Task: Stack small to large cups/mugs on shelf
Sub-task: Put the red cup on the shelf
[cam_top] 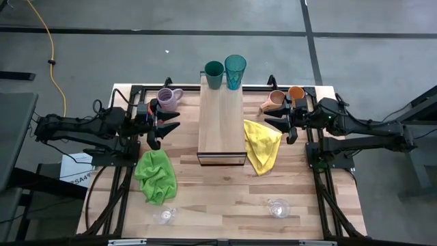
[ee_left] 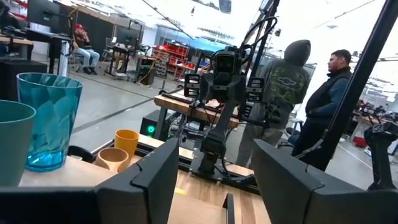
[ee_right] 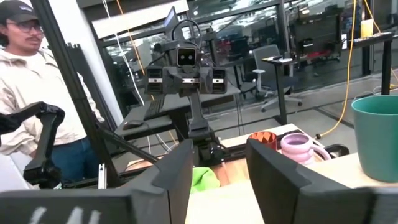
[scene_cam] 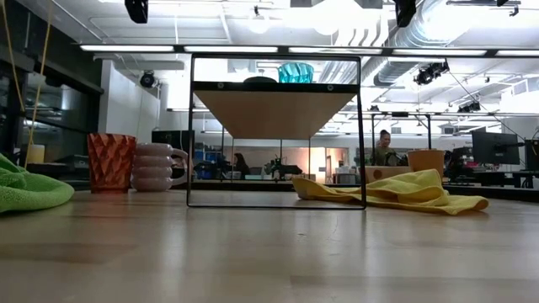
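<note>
The shelf [cam_top: 222, 126] stands mid-table. On its far end stand a dark teal cup [cam_top: 214, 74] and a clear teal tumbler [cam_top: 235, 70]. A lavender mug [cam_top: 168, 98] and an amber tumbler [scene_cam: 111, 162] stand on the table at the far left. A tan mug [cam_top: 275, 101] and an orange cup [cam_top: 295, 93] stand at the far right. Two small clear glasses [cam_top: 164, 216] [cam_top: 278, 208] stand near the front edge. My left gripper [cam_top: 171, 121] hovers open left of the shelf. My right gripper [cam_top: 272, 117] hovers open right of it. Both point level at each other and hold nothing.
A yellow cloth [cam_top: 261, 143] lies against the shelf's right side, below my right gripper. A green cloth [cam_top: 156, 174] lies on the table at the near left. People stand in the room beyond the table, in both wrist views.
</note>
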Motion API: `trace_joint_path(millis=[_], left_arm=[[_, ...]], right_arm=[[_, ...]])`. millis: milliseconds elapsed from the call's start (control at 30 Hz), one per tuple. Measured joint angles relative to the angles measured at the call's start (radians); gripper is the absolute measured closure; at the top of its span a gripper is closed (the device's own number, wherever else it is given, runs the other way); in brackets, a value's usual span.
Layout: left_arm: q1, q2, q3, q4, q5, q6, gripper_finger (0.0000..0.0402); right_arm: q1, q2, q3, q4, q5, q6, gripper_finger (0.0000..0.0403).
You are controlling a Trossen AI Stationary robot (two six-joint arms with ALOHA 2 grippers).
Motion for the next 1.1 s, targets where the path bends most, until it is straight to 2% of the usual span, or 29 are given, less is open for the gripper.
trace_joint_path(millis=[167,233,433,500,600,667,767,933,1000,1100], left_arm=[[0.000,0.000,0.004,-0.010,-0.004,-0.003,0.0211],[0.000,0.001,0.030,-0.075,-0.053,-0.017,0.0211],[0.001,0.080,0.225,-0.439,-0.266,-0.088,0.0211],[0.014,0.118,0.310,-0.595,-0.321,-0.163,0.0211],[0.082,0.188,0.431,-0.866,-0.337,-0.338,0.0211],[0.145,0.235,0.494,-1.040,-0.310,-0.447,0.0211],[0.252,0.295,0.543,-1.227,-0.210,-0.508,0.0211],[0.429,0.402,0.535,-1.372,-0.001,-0.509,0.0211],[0.488,0.455,0.534,-1.425,0.034,-0.487,0.0211],[0.549,0.523,0.534,-1.452,0.034,-0.432,0.0211]], right_arm=[[0.000,0.000,0.000,0.000,0.002,0.000,0.0256],[0.000,0.000,0.000,0.000,0.002,0.000,0.0256],[0.000,0.000,0.000,-0.001,0.002,0.000,0.0256],[0.000,0.000,0.000,-0.001,0.002,0.000,0.0256],[0.000,0.000,0.000,-0.001,0.002,0.000,0.0256],[0.000,0.000,0.000,-0.002,0.002,0.000,0.0256],[0.000,0.000,0.000,-0.003,0.002,0.000,0.0256],[0.000,0.001,0.000,-0.011,0.002,0.000,0.0256],[0.000,0.001,0.000,-0.013,0.002,0.000,0.0256],[0.000,0.001,0.000,-0.018,0.002,0.000,0.0256]])
